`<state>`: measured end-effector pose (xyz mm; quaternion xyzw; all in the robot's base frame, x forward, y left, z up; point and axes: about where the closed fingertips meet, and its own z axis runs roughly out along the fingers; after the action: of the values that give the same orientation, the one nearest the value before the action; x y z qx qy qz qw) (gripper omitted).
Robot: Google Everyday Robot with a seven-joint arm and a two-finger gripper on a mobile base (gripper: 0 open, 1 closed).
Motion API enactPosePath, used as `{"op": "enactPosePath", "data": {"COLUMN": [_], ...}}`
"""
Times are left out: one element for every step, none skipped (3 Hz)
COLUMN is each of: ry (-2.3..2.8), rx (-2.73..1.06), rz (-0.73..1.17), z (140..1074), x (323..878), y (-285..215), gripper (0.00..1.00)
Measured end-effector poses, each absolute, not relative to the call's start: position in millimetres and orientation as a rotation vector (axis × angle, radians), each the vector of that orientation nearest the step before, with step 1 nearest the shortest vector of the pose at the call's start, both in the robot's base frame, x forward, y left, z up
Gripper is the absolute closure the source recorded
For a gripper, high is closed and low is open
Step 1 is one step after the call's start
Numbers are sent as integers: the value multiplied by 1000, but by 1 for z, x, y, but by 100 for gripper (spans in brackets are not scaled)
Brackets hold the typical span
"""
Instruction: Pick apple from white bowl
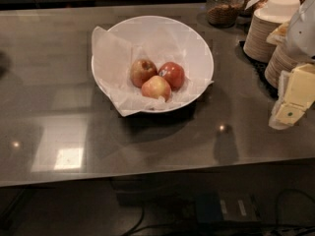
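Note:
The white bowl [194, 38] stands on the grey counter, lined with crumpled white paper. Three apples lie in it. The dull brownish-red apple [142, 71] with yellow-green patches is at the left. A glossy bright red apple [172, 74] is at the right, and a pale yellow-pink apple [156, 88] is in front. My gripper [290, 102] is at the right edge of the view, well to the right of the bowl and above the counter, with nothing seen in it.
Stacks of beige disposable bowls [268, 26] stand at the back right on a dark mat. A glass jar [224, 6] with brown contents stands behind the bowl. The counter's front edge [147, 176] runs across the lower part, with cables below.

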<state>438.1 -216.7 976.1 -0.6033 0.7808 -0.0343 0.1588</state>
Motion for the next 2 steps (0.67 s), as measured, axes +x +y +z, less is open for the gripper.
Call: {"op": "enactPosePath", "data": {"ry": [2215,2134], "rx": [-1716,-1735], "rz": [-95,-49], "z": [976,969], "x": [441,464], "y": [-214,-183], "gripper": [0,0]}}
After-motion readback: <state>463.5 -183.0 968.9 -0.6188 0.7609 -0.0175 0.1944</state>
